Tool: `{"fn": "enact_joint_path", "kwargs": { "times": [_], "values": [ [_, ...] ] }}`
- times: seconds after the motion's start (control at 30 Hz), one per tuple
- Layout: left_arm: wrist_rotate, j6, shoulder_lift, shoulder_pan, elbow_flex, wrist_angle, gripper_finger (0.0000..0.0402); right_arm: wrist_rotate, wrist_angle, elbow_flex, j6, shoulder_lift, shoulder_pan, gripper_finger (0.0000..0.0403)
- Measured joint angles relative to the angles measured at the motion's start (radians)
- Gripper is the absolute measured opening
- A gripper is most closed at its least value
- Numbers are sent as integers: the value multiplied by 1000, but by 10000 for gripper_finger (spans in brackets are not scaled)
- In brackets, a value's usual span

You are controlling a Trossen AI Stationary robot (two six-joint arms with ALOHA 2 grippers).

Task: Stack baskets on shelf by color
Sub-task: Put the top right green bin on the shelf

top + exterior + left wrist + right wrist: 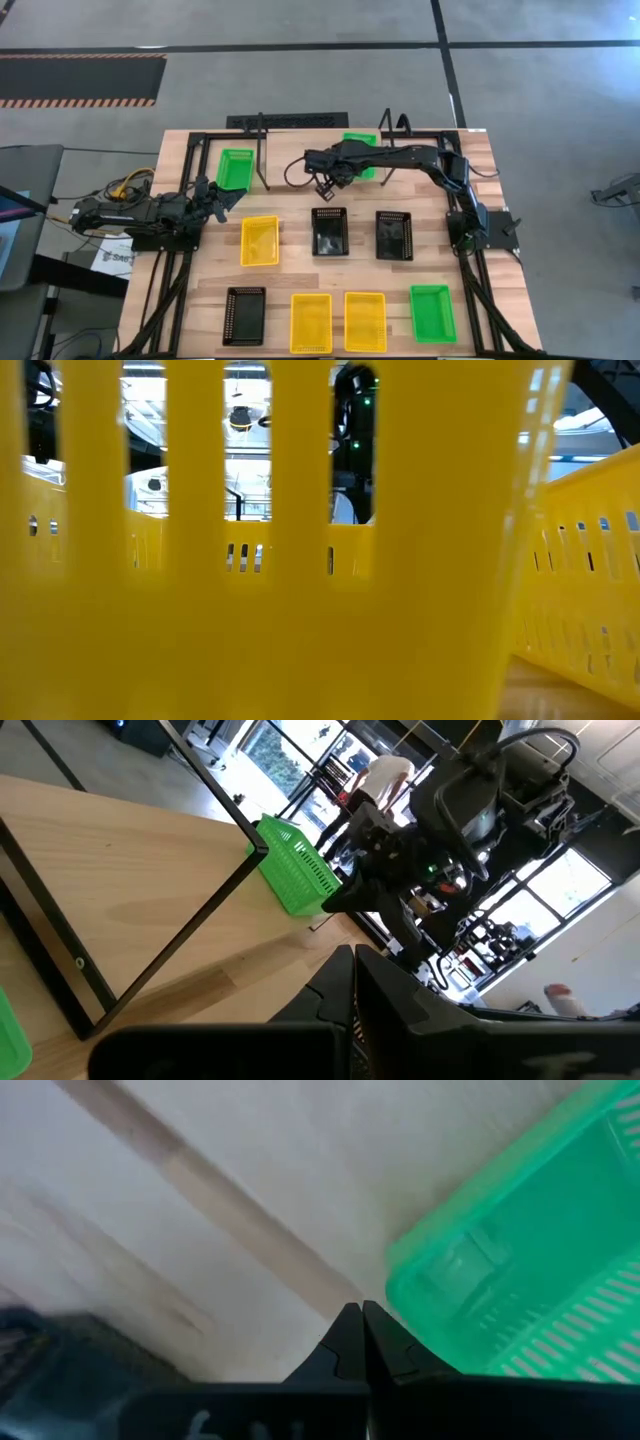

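Note:
The shelf stands at the table's far edge. One green basket sits on it, and another lies just left of its left upright. The third green, three yellow and three black baskets lie flat on the table. My right gripper is shut, just left of the shelf's green basket, touching nothing. My left gripper waits shut near the left green basket.
In the low view a yellow basket wall fills nearly everything. The black table frame runs around the wood top. The left wrist view shows a shelf bar, the shelf's green basket and the right arm. Cables lie at the left edge.

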Motion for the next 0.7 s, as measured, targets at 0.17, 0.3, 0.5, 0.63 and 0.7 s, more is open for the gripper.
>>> {"fn": "enact_joint_path", "kwargs": {
  "times": [0.17,0.3,0.5,0.63,0.7],
  "values": [
    [0,0,0,0,0,0,0,19,-54,0,-12,0,11,0],
    [0,0,0,0,0,0,0,48,-106,0,-13,0,9,0],
    [0,0,0,0,0,0,0,64,-190,0,-11,0,22,0],
    [0,0,0,0,0,0,0,79,-222,0,-2,0,37,0],
    [0,0,0,0,0,0,0,80,-233,0,-2,0,44,0]
  ]
}}
